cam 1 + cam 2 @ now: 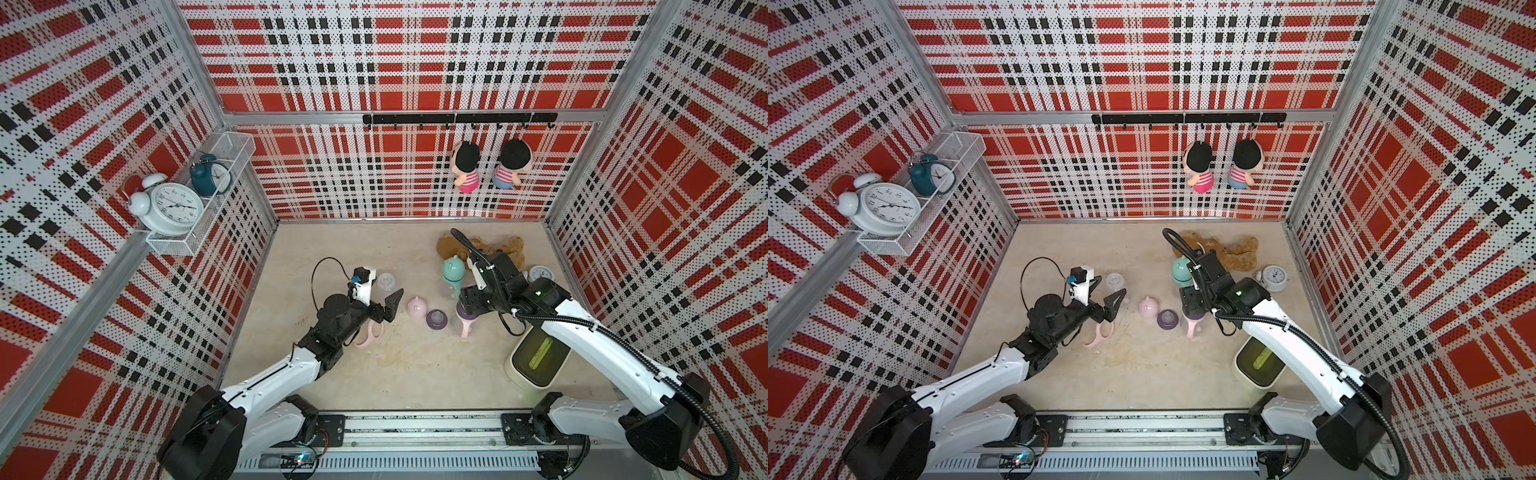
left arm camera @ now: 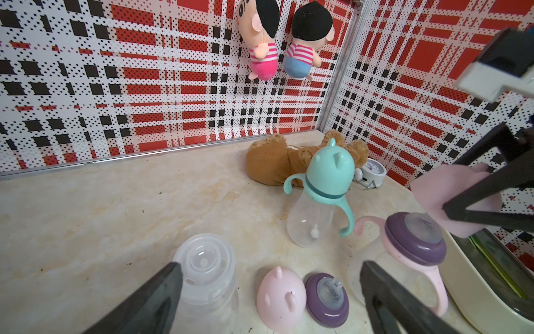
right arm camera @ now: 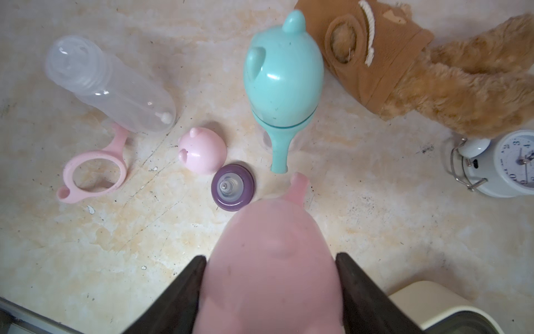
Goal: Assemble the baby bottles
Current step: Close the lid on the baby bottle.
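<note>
My right gripper (image 3: 271, 258) is shut on a pink eared cap (image 3: 274, 245), holding it just above a clear bottle with a purple teat collar and pink handles (image 2: 416, 240); cap and collar are apart. My left gripper (image 2: 271, 267) is open and holds nothing. It hovers beside a bare clear bottle (image 1: 386, 283) that has no collar. Between the arms lie a second pink cap (image 1: 417, 307) and a loose purple teat collar (image 1: 436, 319). A loose pink handle ring (image 1: 370, 334) lies under the left wrist. A capped teal bottle (image 1: 453, 270) stands behind.
A brown plush bear (image 1: 503, 247) and a small white clock (image 1: 540, 274) lie at the back right. A cream bin (image 1: 538, 357) sits under the right arm. Two dolls (image 1: 467, 166) hang on the back wall, and a wire shelf (image 1: 174, 245) with clocks is on the left wall.
</note>
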`<action>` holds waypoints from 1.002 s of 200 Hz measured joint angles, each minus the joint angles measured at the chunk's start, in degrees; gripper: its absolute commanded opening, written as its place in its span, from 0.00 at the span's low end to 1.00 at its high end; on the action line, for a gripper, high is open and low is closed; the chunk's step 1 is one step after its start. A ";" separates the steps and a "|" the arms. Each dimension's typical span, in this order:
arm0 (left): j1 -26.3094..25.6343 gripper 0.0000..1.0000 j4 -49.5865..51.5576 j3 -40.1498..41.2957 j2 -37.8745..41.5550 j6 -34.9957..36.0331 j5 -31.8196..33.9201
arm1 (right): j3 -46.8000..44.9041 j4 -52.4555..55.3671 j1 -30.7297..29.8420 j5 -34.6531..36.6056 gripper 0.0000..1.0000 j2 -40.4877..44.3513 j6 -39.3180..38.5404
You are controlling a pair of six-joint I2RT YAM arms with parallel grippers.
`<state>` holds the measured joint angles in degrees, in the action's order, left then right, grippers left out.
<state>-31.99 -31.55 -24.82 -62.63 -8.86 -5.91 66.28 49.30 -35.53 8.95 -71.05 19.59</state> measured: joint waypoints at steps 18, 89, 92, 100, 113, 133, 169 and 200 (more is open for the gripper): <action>0.00 0.98 0.00 0.00 0.00 0.04 0.13 | -1.77 -0.63 0.48 -1.01 0.72 -0.68 -0.31; -0.33 0.98 0.00 0.00 -0.02 0.15 0.22 | -4.04 -3.85 1.18 -1.95 0.72 -2.36 -1.16; -0.33 0.98 0.00 0.00 -0.02 0.13 0.22 | -4.04 -3.96 1.20 -1.95 0.72 -2.36 -1.22; -0.33 0.98 0.00 0.00 -0.02 0.15 0.28 | -4.04 -4.17 1.22 -1.92 0.72 -2.45 -1.38; -0.35 0.98 0.00 0.00 -0.02 0.15 0.33 | -4.04 -4.57 1.25 -1.95 0.72 -2.64 -1.62; -0.35 0.98 0.00 0.00 -0.02 0.17 0.37 | -4.04 -4.74 1.25 -1.97 0.73 -2.69 -1.81; -0.35 0.98 0.00 0.00 -0.07 0.26 0.39 | -3.93 -4.70 1.27 -2.19 0.73 -3.23 -2.08; -0.37 0.98 0.00 0.00 -0.39 0.35 0.44 | -3.37 -4.07 1.27 -2.32 0.73 -3.63 -2.23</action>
<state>-32.36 -31.55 -24.82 -63.02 -8.51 -5.48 62.92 45.23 -34.26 6.63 -74.67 17.37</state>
